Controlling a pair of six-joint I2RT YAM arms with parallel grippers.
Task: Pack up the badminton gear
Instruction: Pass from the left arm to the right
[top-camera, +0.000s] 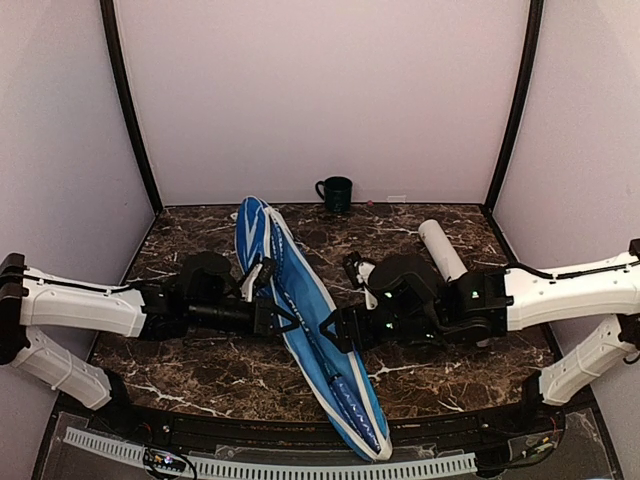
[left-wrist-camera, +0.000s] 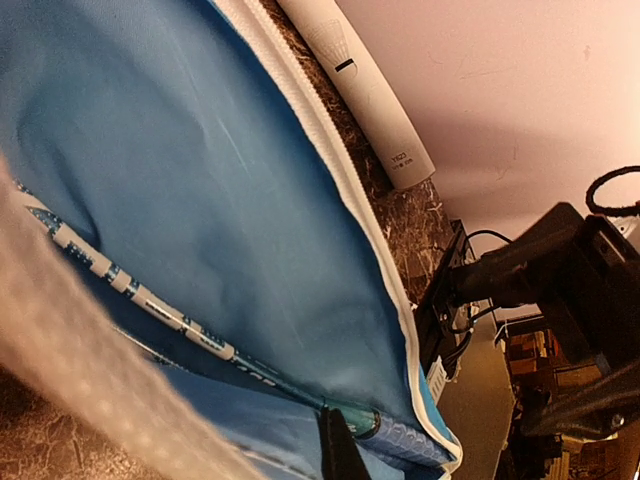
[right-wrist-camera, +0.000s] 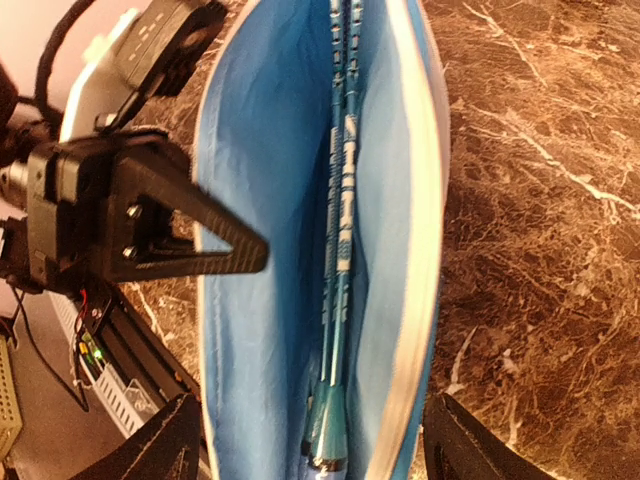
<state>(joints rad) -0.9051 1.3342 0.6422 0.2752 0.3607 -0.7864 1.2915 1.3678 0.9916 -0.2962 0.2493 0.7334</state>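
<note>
Badminton gear sat near the middle of the dark marble-patterned table (top-camera: 455, 372). The blue racket-shaped fabric cover with white trim (top-camera: 303, 330) lay on a diagonal, running from the back left of centre down to the near edge between my two arms. Its long side gaped open. Inside, two slim blue racket shafts (right-wrist-camera: 341, 200) ran close side by side along the pale blue lining, their thicker ends toward my right wrist.

My left claw (top-camera: 263, 282) was at the cover's left edge, about halfway along it. The fingers were pressed together, and they seemed to pinch the white-trimmed flap and hold it raised. From my left wrist that trim was only a pale blur close to the lens, so I could not tell exactly where the grip sat.

My right claw (right-wrist-camera: 315, 445) hovered over the open side with its fingers spread wide, one on each side of the opening. It gripped nothing.

The long white cylindrical tube (top-camera: 441, 250) lay on the table to the right of the cover, beside my right arm and apart from the cover. A dark green mug (top-camera: 335, 192) stood upright at the back wall.
</note>
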